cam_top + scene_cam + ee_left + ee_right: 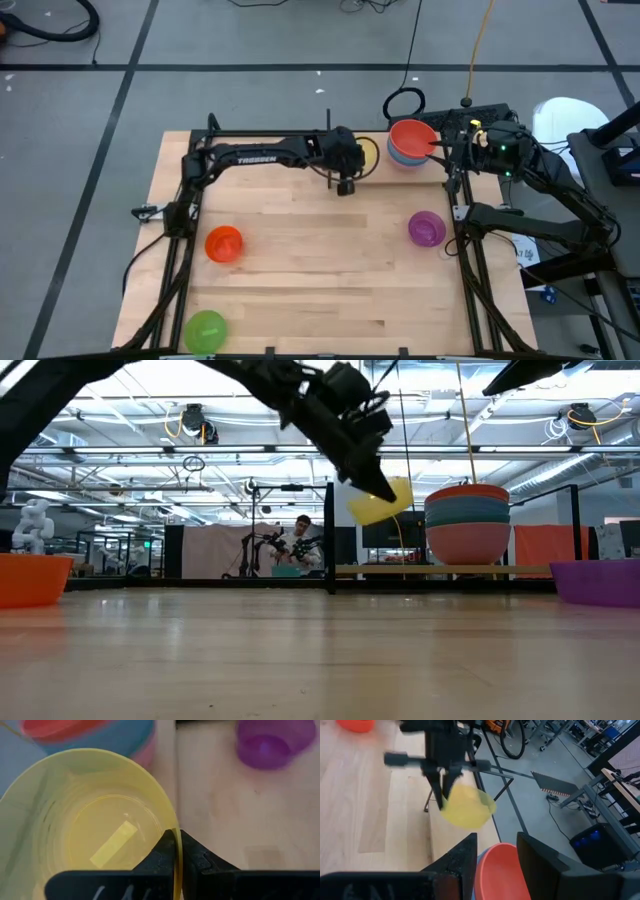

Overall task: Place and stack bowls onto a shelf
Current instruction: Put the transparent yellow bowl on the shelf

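One word, "TROSSEN", marks the left arm (pixel 262 155) holding the yellow bowl (pixel 368 152)

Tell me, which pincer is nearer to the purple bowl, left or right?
Right, as far as the high view shows. The right pincer sits over the stacked bowls, just beyond the purple bowl. The left pincer, gripping the yellow bowl, is farther off to the side.

Seated person (pixel 302 546) beyond the table; looped black hose; floor cables (pixel 60 20).
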Robot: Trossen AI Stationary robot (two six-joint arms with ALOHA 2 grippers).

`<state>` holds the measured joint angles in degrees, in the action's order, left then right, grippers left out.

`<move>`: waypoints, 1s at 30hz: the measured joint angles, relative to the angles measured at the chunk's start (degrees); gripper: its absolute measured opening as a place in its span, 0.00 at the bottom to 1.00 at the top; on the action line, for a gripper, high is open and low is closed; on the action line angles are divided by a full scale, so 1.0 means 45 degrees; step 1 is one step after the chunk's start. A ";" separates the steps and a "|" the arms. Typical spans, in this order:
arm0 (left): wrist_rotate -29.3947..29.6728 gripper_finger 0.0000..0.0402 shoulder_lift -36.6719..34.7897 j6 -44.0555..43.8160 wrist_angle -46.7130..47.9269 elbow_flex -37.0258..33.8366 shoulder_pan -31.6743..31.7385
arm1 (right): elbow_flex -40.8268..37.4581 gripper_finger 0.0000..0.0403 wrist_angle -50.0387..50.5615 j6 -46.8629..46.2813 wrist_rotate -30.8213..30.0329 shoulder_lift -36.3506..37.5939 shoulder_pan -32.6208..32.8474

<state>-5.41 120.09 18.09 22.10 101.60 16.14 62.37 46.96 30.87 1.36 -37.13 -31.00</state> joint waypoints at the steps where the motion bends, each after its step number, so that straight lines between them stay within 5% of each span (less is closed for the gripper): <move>1: -0.0018 0.01 0.0103 0.0037 -0.0228 0.0010 0.0055 | 0.0000 0.32 -0.0005 0.0004 -0.0005 -0.0004 -0.0004; 12: 0.0033 0.01 0.1523 -0.0085 -0.0645 0.0005 0.0707 | 0.0000 0.32 -0.0010 0.0005 -0.0005 -0.0014 -0.0005; 30: 0.0653 0.06 0.1685 -0.1055 -0.1303 -0.0005 0.0286 | 0.0000 0.32 -0.0010 0.0055 -0.0005 -0.0014 -0.0005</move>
<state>-2.47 127.68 13.34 16.23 101.58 17.43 62.37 46.92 31.12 1.34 -37.19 -31.03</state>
